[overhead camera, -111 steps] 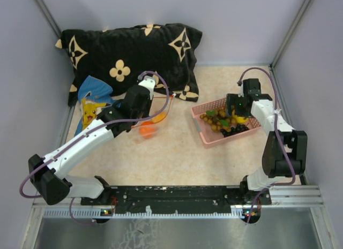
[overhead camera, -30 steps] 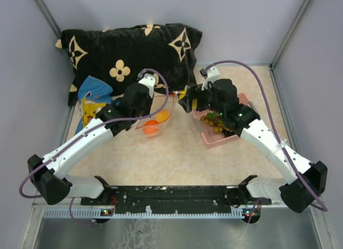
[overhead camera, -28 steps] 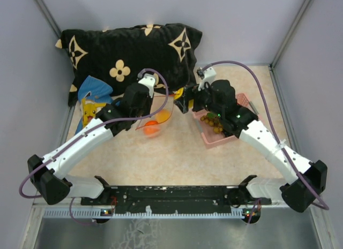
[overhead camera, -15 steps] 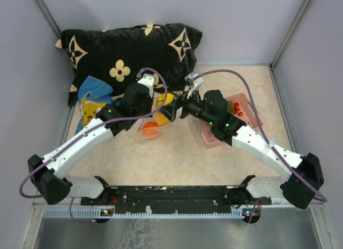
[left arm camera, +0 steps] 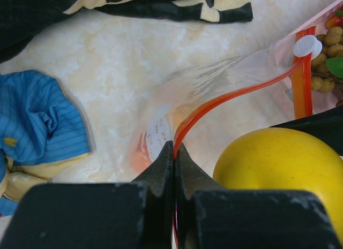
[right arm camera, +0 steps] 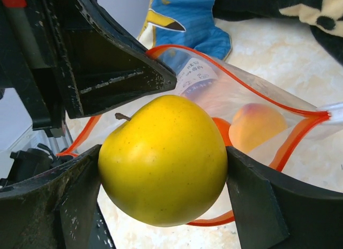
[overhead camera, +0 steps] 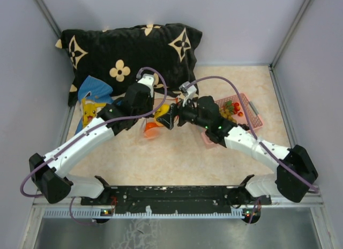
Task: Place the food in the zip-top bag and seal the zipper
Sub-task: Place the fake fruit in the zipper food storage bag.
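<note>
Yellow fruit (right arm camera: 163,160) is sitting clamped between the wide-spread jaws of the right gripper (right arm camera: 165,176), just before the open mouth of the zip-top bag (right arm camera: 214,93). The left gripper (left arm camera: 174,152), fully closed, is pinching the zipper (left arm camera: 225,93). Beyond the right jaws, orange fruit (right arm camera: 260,126) seems to be lying inside the bag.

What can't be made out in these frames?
- Top view: bag mostly covered by left gripper and right gripper.
- Top view: basket partly hidden by the right arm.
- Left wrist: yellow fruit cut off by bottom edge.
- Right wrist: label text too small; bag floor hidden behind the fruit.
</note>
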